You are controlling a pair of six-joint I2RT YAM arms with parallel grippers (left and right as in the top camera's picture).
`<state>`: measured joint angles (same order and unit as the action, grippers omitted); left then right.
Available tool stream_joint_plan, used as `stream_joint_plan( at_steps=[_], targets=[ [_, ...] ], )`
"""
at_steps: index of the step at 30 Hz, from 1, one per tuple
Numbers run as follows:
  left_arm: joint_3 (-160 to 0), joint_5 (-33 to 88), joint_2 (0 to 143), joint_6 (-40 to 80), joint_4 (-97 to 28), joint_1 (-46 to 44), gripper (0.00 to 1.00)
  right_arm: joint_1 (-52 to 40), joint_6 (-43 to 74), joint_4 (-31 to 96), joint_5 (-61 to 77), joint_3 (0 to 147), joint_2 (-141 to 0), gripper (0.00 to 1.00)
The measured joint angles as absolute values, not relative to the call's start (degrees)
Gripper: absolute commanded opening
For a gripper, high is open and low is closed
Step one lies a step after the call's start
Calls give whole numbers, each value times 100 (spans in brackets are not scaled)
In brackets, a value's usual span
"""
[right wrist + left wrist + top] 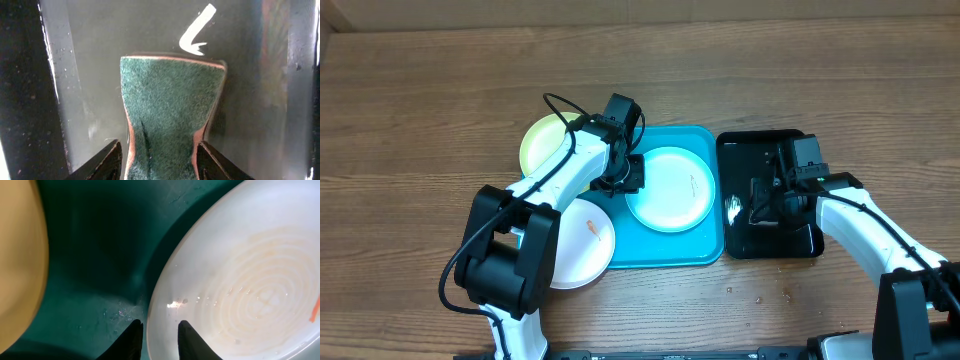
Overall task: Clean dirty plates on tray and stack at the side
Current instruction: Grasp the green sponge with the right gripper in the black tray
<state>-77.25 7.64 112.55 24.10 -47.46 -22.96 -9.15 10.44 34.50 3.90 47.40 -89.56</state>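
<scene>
Rim of cyan plate (670,188) under part-open left end effector (160,327) | right end effector (159,146) gripping sponge (170,95)

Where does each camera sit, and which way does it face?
Overhead: above the table, facing straight down; left arm and right arm show.
Left wrist: on the left arm, looking past its fingers at the light cyan plate.
Right wrist: on the right arm, looking past its fingers at the green sponge.
Shared: overhead also shows that plate.

Brown wood-grain table (420,120), grain running sideways (few pale specks), even light
</scene>
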Motion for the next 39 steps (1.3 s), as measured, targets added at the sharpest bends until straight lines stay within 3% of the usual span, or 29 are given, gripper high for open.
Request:
stream_joint_plan(
  at_steps=[5,17,21,24,35,39],
  targets=[
    [-7725,764,11255,2410,-4746,-2296,26,-917,1039,3387,336,4740,-8956,42],
    [-7725,740,11255,2410,-4720,-2296,27,-917,1024,3229,294,4569,-8956,47],
    [-7725,740,11255,2410,-4722,-2296,29,-930,989,3153,279,4539,-8956,25],
    [-7725,738,11255,2410,-4724,-2296,30,-943,1011,3122,272,4534,-8956,14],
    [-7725,716,11255,2408,-4751,-2296,30,-943,1026,3105,268,4534,-8956,13],
    [-7725,655,11255,2403,-4799,-2296,21,-943,1024,3105,268,4534,-8956,12]
  ],
)
